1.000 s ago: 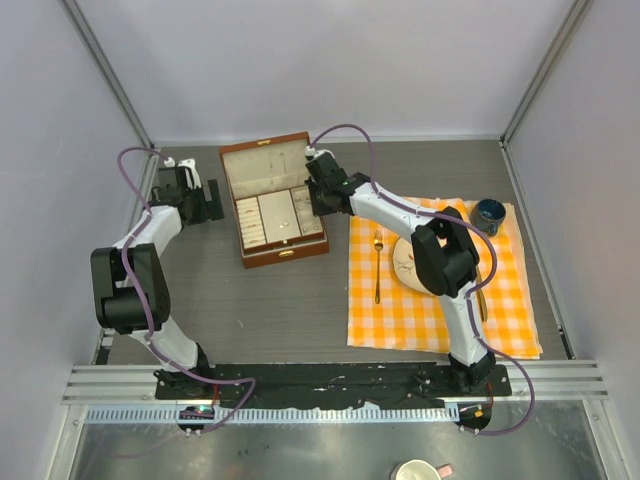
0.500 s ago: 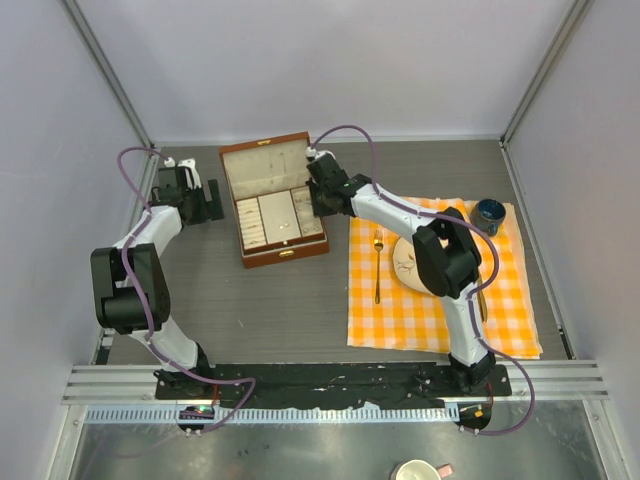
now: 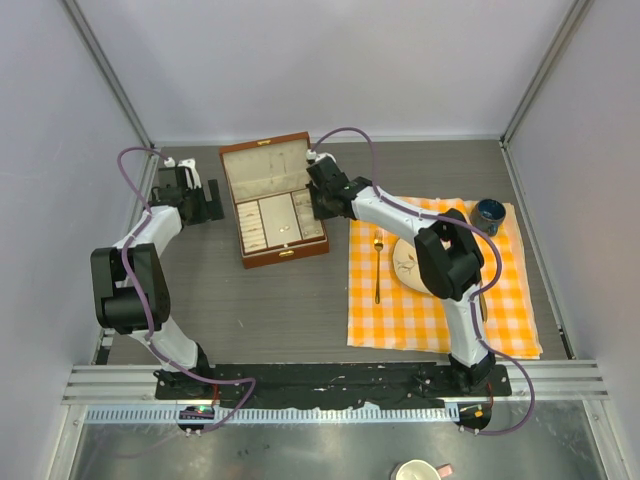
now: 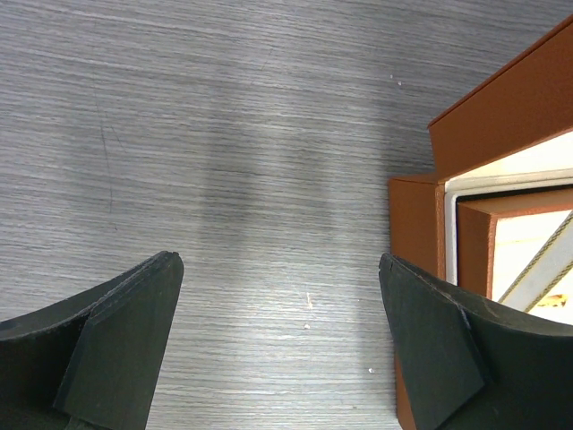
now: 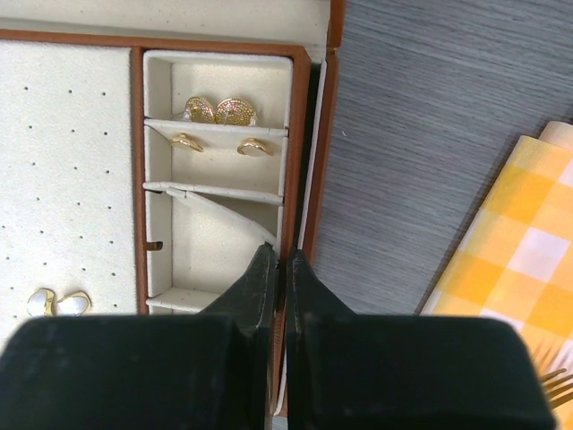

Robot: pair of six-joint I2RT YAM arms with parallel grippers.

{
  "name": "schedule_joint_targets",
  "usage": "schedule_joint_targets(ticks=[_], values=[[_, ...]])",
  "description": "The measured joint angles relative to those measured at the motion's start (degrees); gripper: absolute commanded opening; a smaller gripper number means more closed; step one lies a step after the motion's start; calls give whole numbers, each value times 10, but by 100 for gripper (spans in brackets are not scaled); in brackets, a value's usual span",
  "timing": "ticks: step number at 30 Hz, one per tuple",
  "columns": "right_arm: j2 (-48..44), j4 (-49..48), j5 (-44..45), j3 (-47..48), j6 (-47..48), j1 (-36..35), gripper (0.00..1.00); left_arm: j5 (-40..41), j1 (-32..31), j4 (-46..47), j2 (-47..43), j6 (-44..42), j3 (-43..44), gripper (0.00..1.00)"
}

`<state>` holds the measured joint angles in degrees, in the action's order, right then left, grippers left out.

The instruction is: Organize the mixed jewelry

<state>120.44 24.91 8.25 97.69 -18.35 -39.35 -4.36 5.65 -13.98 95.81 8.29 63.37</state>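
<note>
Right wrist: right gripper (image 5: pixel 279 265) jaws pinched on thin right wall of brown wooden cream-lined box's inner tray. Gold studs (image 5: pixel 220 110) and gold rings (image 5: pixel 218 143) sit in adjacent compartments, pearl-like studs (image 5: pixel 57 303) on perforated pad (image 5: pixel 72 161). Left wrist only: left gripper (image 4: pixel 280 305) jaws wide over grey table (image 4: pixel 224 134).

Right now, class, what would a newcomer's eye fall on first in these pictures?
The open wooden jewelry box standing back centre, with gold jewelry sitting in its small right-hand compartments. Next, the yellow checked cloth on the right. The right gripper hangs almost closed at the box's right wall; the left gripper is open beside it.
</note>
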Motion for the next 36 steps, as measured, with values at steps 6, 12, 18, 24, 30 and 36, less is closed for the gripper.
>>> schedule_joint_targets(ticks=[6,12,18,24,30,36], values=[[0,0,2,0,0,-1,1,0,0,0,-2,0,0,97],[0,2,2,0,-2,-1,1,0,0,0,-3,0,-1,97],[0,2,2,0,-3,-1,2,0,0,3,-4,0,-4,97],[0,5,1,1,-2,-1,11,0,0,5,-4,0,-6,97],[0,4,-1,1,-2,-1,25,0,0,5,-4,-4,-7,97],[0,5,-5,2,-2,-4,33,0,0,7,-4,-10,-9,96]])
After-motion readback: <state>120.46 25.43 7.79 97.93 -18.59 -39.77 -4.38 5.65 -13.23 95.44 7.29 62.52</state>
